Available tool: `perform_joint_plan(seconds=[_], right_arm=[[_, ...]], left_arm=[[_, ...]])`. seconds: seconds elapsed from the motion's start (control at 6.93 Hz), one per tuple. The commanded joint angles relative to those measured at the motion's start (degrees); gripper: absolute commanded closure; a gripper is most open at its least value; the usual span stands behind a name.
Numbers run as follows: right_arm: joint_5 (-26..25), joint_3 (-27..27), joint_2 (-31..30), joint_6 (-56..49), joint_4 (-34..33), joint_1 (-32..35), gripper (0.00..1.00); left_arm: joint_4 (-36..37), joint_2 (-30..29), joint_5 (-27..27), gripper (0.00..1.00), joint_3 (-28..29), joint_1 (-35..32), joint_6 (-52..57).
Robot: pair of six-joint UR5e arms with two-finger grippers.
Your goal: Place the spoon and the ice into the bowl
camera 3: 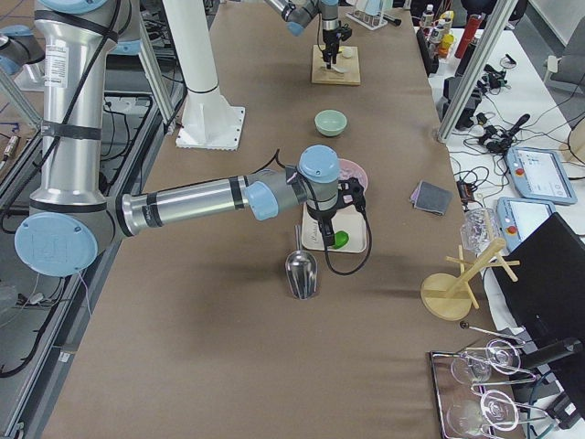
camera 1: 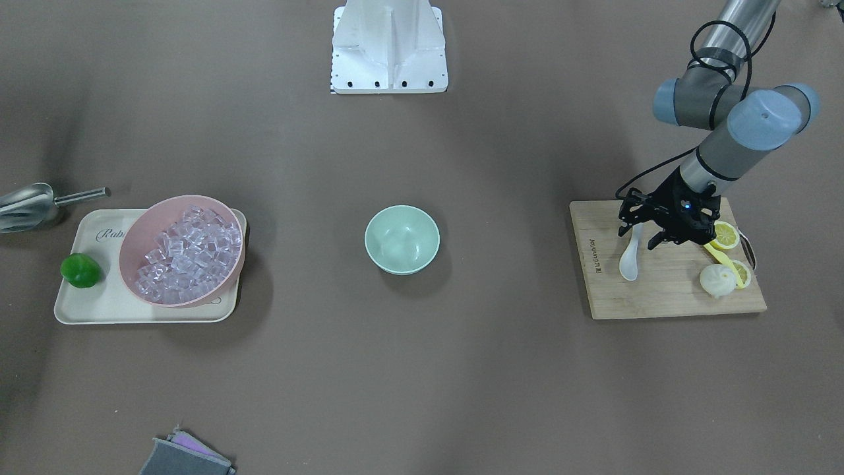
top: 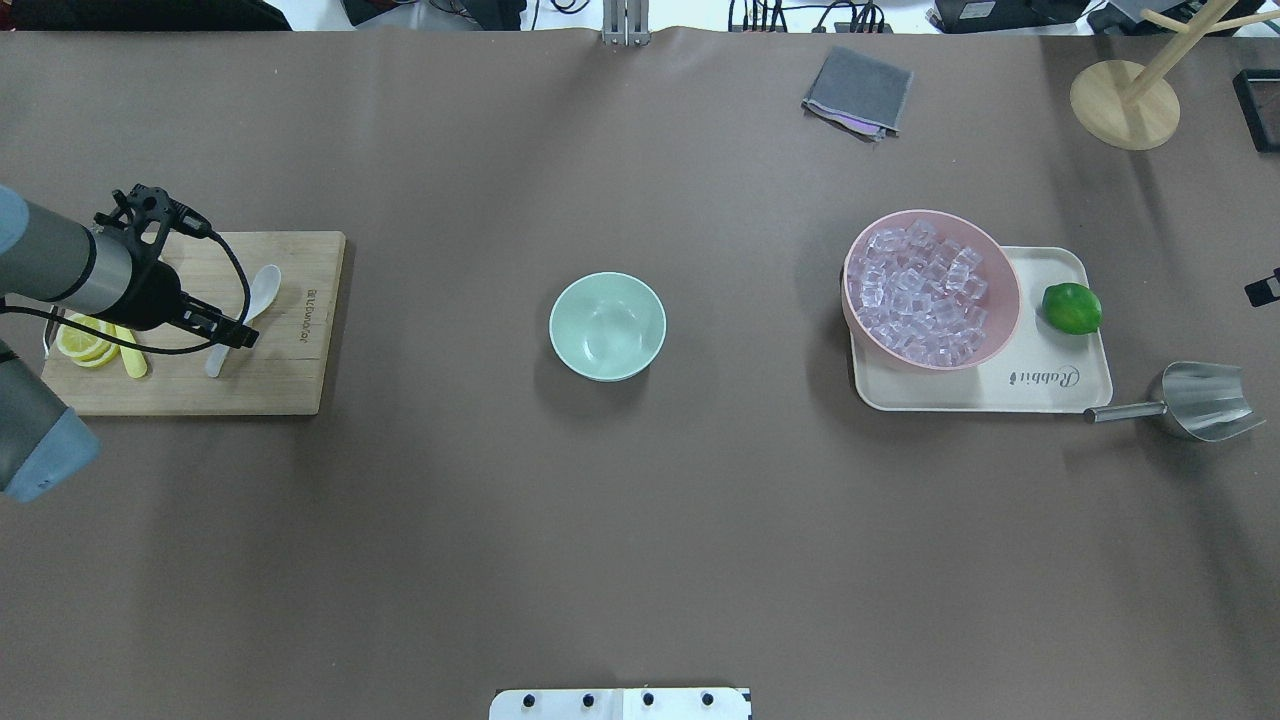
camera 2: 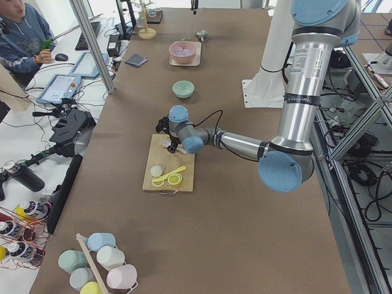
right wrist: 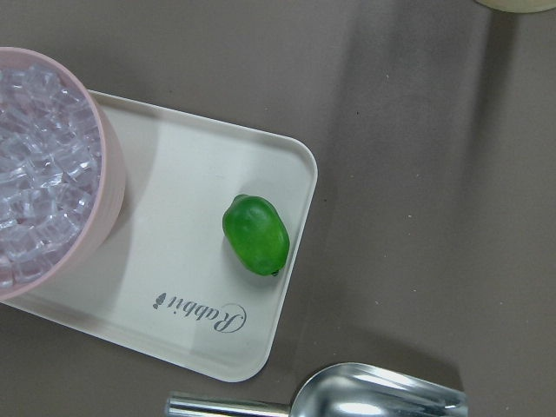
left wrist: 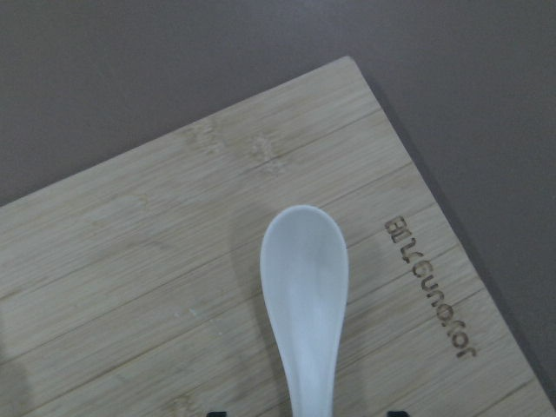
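The white spoon (camera 1: 630, 264) lies on the wooden cutting board (camera 1: 659, 290), scoop toward the table's middle; it also shows in the overhead view (top: 262, 288) and the left wrist view (left wrist: 304, 287). My left gripper (camera 1: 641, 235) is open and low over the board, one finger on each side of the spoon's handle. The empty mint-green bowl (camera 1: 402, 239) stands at the table's centre (top: 607, 325). The clear ice cubes (camera 1: 188, 254) fill the tilted pink bowl (top: 1003, 300). My right gripper (camera 3: 327, 224) hangs above the tray; it is open.
The pink bowl and a green lime (right wrist: 255, 234) sit on a cream tray (right wrist: 200, 295). A metal scoop (top: 1205, 400) lies beside the tray. Lemon slices (camera 1: 725, 235), a yellow utensil (top: 130, 355) and a white bun (camera 1: 717, 280) share the board. A grey cloth (top: 858, 92) lies far off.
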Motion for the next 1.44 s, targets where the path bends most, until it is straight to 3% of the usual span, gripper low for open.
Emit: perform_joint_plan(seconds=[0.0, 0.43, 0.58, 0.72, 1.01, 1.3], right_arm=[[-0.04, 0.00, 0.52, 0.99, 0.08, -0.61, 0.00], [-0.48, -0.09, 2.09, 1.96, -0.01, -1.83, 0.00], [-1.09, -0.35, 4.54, 5.61, -0.01, -3.67, 0.00], [-3.18, -0.35, 7.09, 11.74, -0.01, -7.26, 0.00], [-9.49, -0.88, 12.62, 20.46, -0.01, -14.99, 0.01], [-11.02, -3.33, 16.59, 23.57, -0.01, -18.62, 0.02]], left_arm=[[0.00, -0.12, 0.01, 1.00, 0.45, 0.30, -0.01], [0.00, -1.35, -2.35, 1.00, -1.38, 0.21, -0.18], [0.09, -5.44, -6.11, 1.00, -2.53, 0.30, -7.41], [0.17, -12.10, -5.62, 1.00, -1.76, 3.08, -17.40], [5.58, -21.87, 2.67, 1.00, -1.57, 10.29, -25.73], [12.02, -29.27, 8.76, 1.00, -0.70, 16.18, -28.90]])
